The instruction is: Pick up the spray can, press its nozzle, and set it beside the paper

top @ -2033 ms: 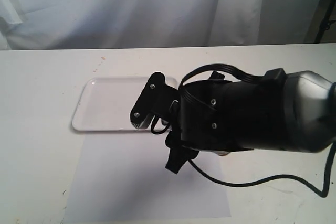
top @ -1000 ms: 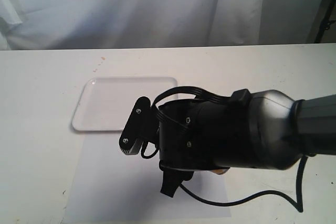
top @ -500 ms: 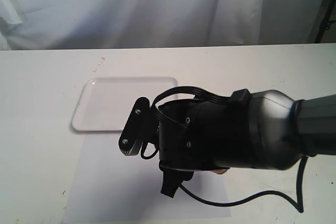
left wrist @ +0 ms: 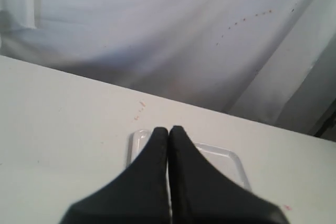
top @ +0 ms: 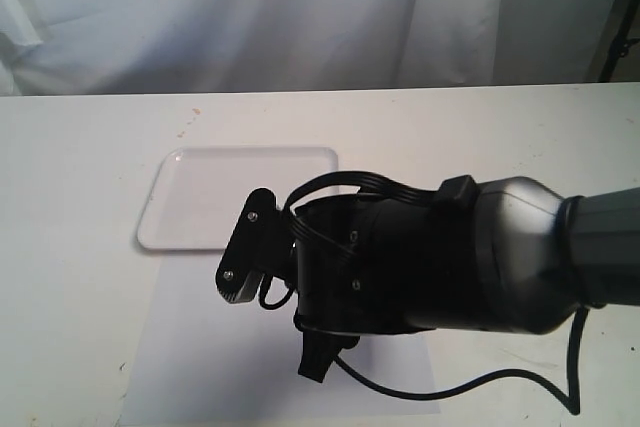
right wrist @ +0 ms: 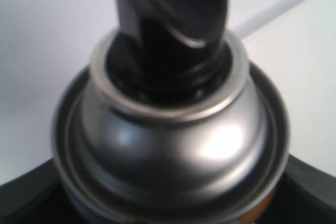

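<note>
The spray can [right wrist: 173, 145] fills the right wrist view: a silver domed top with the black nozzle [right wrist: 170, 19] standing out of it, untouched. My right gripper [top: 282, 309] is shut on the can, its dark fingers [right wrist: 23, 203] flanking the body. In the exterior view the arm's bulk hides the can and hangs over the pale paper [top: 210, 357]. My left gripper [left wrist: 169, 130] is shut and empty, its tips together above the table.
A glossy white rimmed tray [top: 195, 197] lies just behind the paper; its rim [left wrist: 233, 156] also shows past the left fingers. A black cable [top: 470, 382] trails from the right arm across the paper. White curtains hang behind the table.
The right arm with the can has shifted left and toward the near edge, from over the tray's corner to over the paper. Its grip has not changed.
</note>
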Available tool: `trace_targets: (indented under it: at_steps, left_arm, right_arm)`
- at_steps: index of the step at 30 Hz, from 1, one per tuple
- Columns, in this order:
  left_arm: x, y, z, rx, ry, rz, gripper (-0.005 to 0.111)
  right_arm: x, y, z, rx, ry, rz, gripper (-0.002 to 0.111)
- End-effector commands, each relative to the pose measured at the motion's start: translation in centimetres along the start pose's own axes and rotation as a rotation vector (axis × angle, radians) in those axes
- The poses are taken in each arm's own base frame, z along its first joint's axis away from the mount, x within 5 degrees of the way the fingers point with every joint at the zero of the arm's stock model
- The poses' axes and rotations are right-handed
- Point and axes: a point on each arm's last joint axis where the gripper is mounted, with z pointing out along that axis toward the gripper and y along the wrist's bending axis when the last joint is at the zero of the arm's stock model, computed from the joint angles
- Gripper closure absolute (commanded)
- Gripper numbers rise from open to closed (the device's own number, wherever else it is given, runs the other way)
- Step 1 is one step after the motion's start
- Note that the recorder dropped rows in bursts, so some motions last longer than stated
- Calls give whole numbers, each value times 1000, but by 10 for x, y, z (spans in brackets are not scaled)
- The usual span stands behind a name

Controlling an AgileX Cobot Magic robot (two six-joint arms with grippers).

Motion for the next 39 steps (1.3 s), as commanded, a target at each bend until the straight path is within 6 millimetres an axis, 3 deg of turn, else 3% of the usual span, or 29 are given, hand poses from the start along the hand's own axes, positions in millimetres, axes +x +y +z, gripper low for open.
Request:
trace_targets:
  at_steps: [1, 9, 23, 32, 37, 39]
  left_arm:
    - [-7, -3, 25, -24, 91, 41, 107]
    - [-9, -2, 51, -30, 69, 39, 107]
    - [-11, -2, 52, -27, 52, -14, 107]
    - [7, 1, 49, -74, 251, -61, 107]
    - [9, -5, 52, -31, 367, -24, 107]
    - [11, -14, 62, 32, 495, -12, 107]
  right_arm:
    - [-5, -7, -8, 27, -43, -12, 108]
    - [-5, -7, -8, 29, -41, -13, 108]
    - [-7, -6, -8, 8, -61, 20, 108]
    - [-7, -5, -8, 4, -68, 59, 108]
    - [-7, -5, -8, -3, -65, 67, 108]
    - [-7, -4, -8, -10, -69, 66, 108]
